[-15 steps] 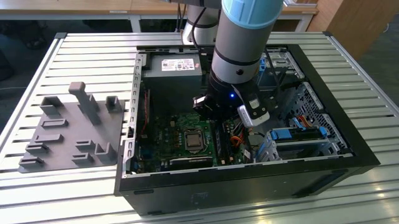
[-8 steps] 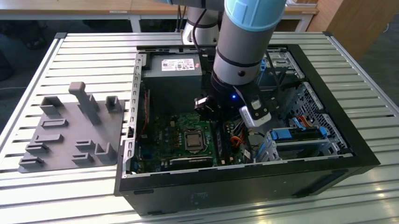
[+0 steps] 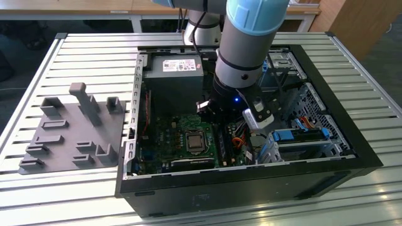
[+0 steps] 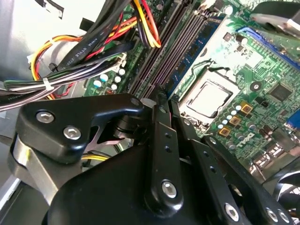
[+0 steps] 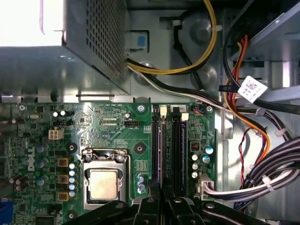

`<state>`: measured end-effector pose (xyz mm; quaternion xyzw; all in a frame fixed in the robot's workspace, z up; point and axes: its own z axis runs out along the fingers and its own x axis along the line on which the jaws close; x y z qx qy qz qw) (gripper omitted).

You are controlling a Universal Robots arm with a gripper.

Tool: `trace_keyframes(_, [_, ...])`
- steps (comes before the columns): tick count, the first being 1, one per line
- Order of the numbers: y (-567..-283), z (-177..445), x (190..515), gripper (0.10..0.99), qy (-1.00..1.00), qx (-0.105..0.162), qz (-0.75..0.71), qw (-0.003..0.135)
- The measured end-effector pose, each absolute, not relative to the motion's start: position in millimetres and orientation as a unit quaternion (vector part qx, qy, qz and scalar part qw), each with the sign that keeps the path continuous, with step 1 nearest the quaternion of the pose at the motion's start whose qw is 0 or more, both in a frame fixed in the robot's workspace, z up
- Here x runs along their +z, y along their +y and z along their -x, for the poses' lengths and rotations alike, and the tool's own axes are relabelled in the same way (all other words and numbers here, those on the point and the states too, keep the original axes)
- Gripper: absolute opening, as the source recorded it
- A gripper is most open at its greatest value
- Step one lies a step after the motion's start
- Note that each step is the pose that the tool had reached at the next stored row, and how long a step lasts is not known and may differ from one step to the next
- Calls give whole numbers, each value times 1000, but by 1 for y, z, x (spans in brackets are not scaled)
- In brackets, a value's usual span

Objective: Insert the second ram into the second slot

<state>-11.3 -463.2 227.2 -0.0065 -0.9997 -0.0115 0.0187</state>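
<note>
gripper (image 4: 158,96) hangs just above the memory slots (image 5: 176,140).

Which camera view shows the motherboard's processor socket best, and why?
The first wrist view: the processor socket is seen square-on and whole. The second wrist view shows it at a slant. The exterior view shows it from farther off, inside the case.
</note>
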Motion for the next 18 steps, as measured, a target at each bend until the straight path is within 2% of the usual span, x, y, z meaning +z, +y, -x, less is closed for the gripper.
trace_keyframes(18, [-463,11,222,137,-1000,-12,6,19])
